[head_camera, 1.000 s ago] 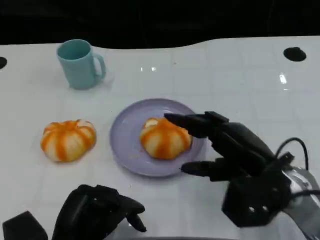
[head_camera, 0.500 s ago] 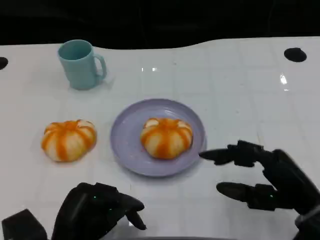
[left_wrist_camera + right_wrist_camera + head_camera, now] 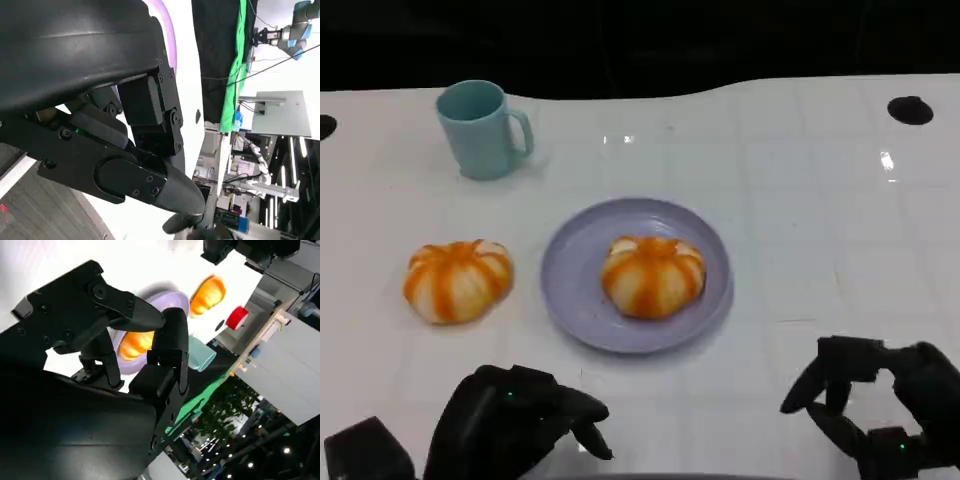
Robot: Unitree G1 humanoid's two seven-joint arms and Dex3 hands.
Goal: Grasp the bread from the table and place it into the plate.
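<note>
One orange-striped bread (image 3: 652, 275) lies on the lilac plate (image 3: 570, 290) at the middle of the table. A second bread (image 3: 457, 280) sits on the bare table left of the plate. My right hand (image 3: 880, 405) hangs low at the near right, well clear of the plate, with bent fingers nearly closed and nothing in them. My left hand (image 3: 520, 425) rests at the near left, fingers curled in on nothing. The right wrist view looks past my right hand (image 3: 125, 330) to the plated bread (image 3: 135, 342), the plate (image 3: 170, 297) and the other bread (image 3: 207, 295).
A teal cup (image 3: 480, 128) stands at the back left, also in the right wrist view as the cup (image 3: 200, 357). A black hole (image 3: 910, 108) marks the far right of the white table. The table's far edge runs into darkness behind.
My right hand has drawn back from the plate toward the near right edge and bent its fingers. The bread stays on the plate. The left hand has not moved.
</note>
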